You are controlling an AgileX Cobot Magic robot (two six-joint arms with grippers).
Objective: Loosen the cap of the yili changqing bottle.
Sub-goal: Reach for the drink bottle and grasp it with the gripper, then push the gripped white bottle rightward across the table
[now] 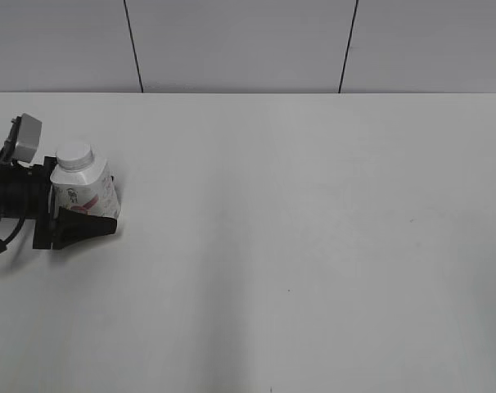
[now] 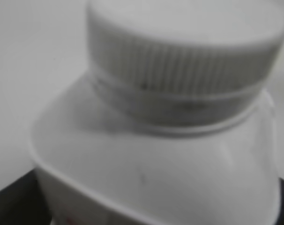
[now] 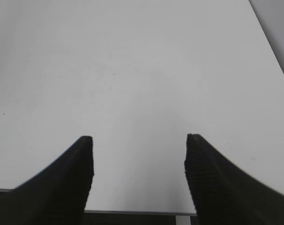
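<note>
The yili changqing bottle (image 1: 86, 195), white with pink-red print, stands at the far left of the table and leans slightly left. Its ribbed white cap (image 1: 74, 155) sits on the neck. My left gripper (image 1: 107, 205) reaches in from the left edge, and its black fingers (image 1: 84, 223) stand wide on either side of the bottle's body. In the left wrist view the cap (image 2: 184, 51) and the bottle's shoulder (image 2: 151, 164) fill the picture, blurred, with dark fingers (image 2: 11, 204) at the lower corners. My right gripper (image 3: 138, 140) hangs open over bare table and holds nothing.
The white table (image 1: 313, 246) stretches to the right of the bottle, with a grey panelled wall (image 1: 248, 45) behind it. The right wrist view shows the table's near edge (image 3: 132, 212) just under the fingers. The right arm is outside the exterior view.
</note>
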